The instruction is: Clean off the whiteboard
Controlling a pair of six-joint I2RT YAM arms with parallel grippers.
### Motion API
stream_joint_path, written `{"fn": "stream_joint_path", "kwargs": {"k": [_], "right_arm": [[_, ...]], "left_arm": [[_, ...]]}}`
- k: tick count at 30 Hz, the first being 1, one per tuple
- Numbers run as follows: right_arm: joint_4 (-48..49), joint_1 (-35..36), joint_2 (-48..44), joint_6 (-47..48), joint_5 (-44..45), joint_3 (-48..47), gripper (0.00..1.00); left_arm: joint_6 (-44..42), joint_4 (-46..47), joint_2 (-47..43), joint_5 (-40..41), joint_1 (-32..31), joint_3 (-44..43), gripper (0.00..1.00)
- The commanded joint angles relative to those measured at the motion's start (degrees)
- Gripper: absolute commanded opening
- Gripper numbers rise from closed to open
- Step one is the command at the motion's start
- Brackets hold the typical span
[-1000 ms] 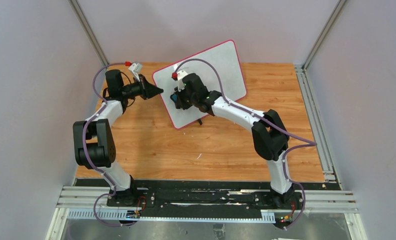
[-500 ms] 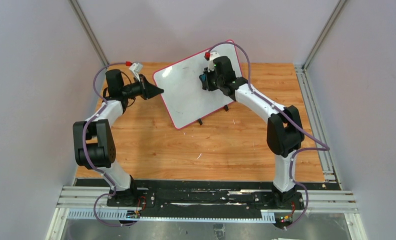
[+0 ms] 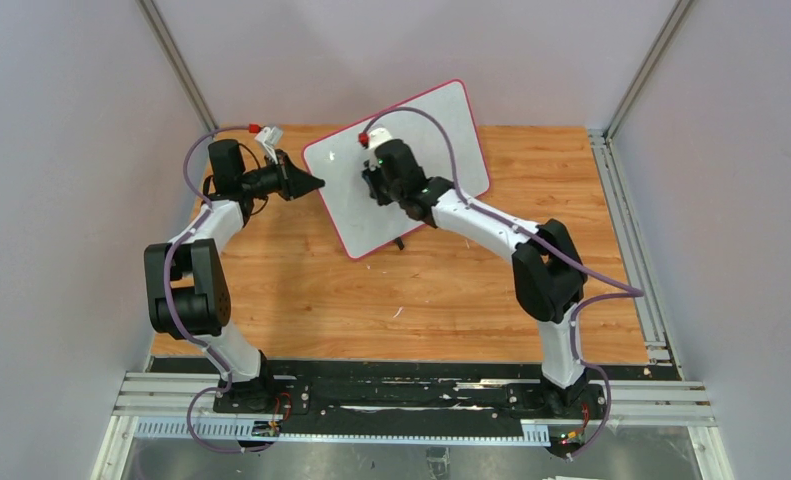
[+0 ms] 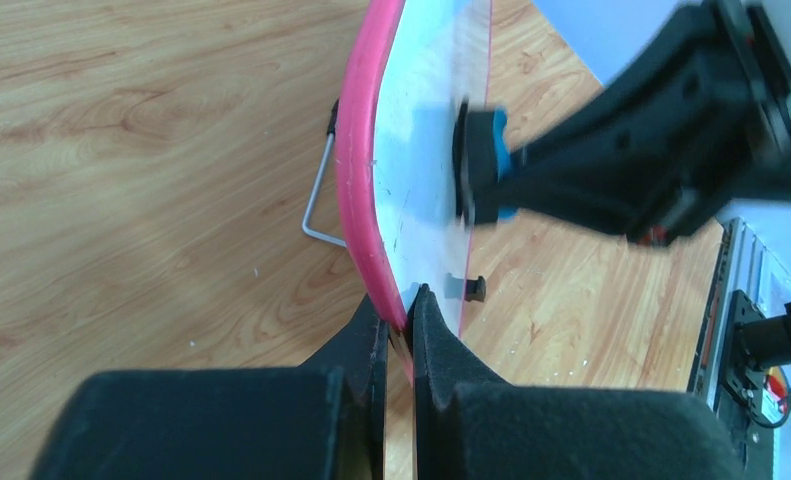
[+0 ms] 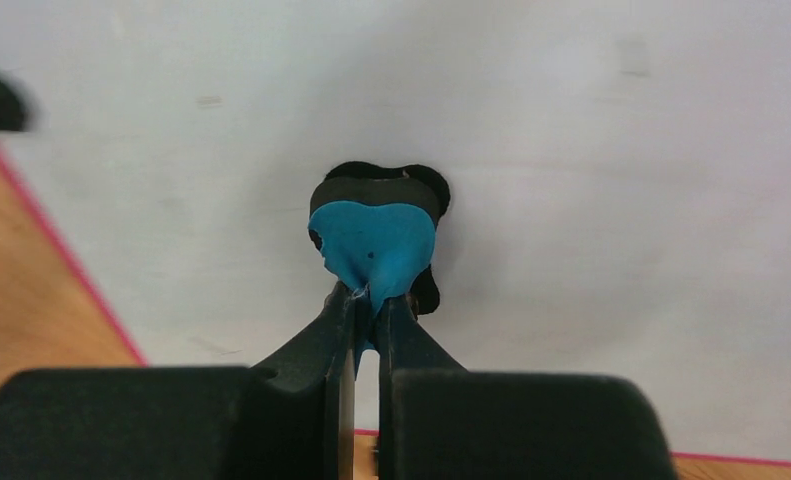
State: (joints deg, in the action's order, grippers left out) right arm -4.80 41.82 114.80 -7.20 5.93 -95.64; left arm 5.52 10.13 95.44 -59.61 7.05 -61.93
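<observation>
The whiteboard [image 3: 441,125] stands tilted on the wooden table, white with a thin red-pink frame and small black feet. No writing shows on its face [image 5: 591,150]. My left gripper [image 3: 318,183] is shut on the board's left edge [image 4: 356,190], one finger on each side of the frame. My right gripper [image 3: 374,180] is shut on a small blue-and-black eraser [image 5: 373,235] and presses its black pad flat against the board. From the left wrist the eraser [image 4: 486,165] shows side-on, touching the board's face. The right arm hides the board's lower middle part.
The wooden tabletop [image 3: 421,300] lies between the board and the arm bases. Grey walls and metal corner posts [image 3: 176,65] close in the back and sides. A metal rail [image 3: 631,230] runs along the right edge. A wire stand leg [image 4: 316,200] sticks out behind the board.
The right gripper swept the eraser from the board's lower left up to about its centre, then back to the left-centre. The left gripper has kept its hold on the edge.
</observation>
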Motion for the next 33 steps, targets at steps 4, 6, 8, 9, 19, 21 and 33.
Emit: {"fn": "stream_joint_path", "kwargs": {"k": [4, 6, 8, 9, 19, 21, 33], "right_arm": [[1.3, 9.5, 3.6, 3.7, -1.6, -2.4, 0.01], [1.1, 9.2, 3.7, 4.7, -0.3, -3.0, 0.01], [0.1, 8.6, 4.0, 6.0, 0.9, -4.4, 0.01], [-0.4, 7.9, 4.1, 6.8, 1.3, -5.2, 0.01], [-3.9, -2.0, 5.3, 9.0, 1.8, -12.7, 0.01], [-5.2, -4.2, 6.1, 8.9, 1.2, -15.1, 0.01], [-3.6, -13.3, 1.4, 5.1, -1.6, -8.6, 0.01]], "left_arm": [[-10.8, -2.7, 0.0, 1.7, -1.3, 0.8, 0.0], [-10.8, -2.6, 0.0, 1.6, -1.4, 0.8, 0.0], [-10.8, -2.7, -0.2, 1.6, -1.3, 1.0, 0.0], [-10.9, -2.7, -0.3, 1.6, -1.4, 1.1, 0.0], [-10.9, -2.8, -0.6, 1.5, -1.5, 1.3, 0.0], [-11.0, -3.1, -0.6, 1.6, -1.4, 1.0, 0.0], [-12.2, -4.6, 0.4, 1.8, -1.6, 0.1, 0.0]]}}
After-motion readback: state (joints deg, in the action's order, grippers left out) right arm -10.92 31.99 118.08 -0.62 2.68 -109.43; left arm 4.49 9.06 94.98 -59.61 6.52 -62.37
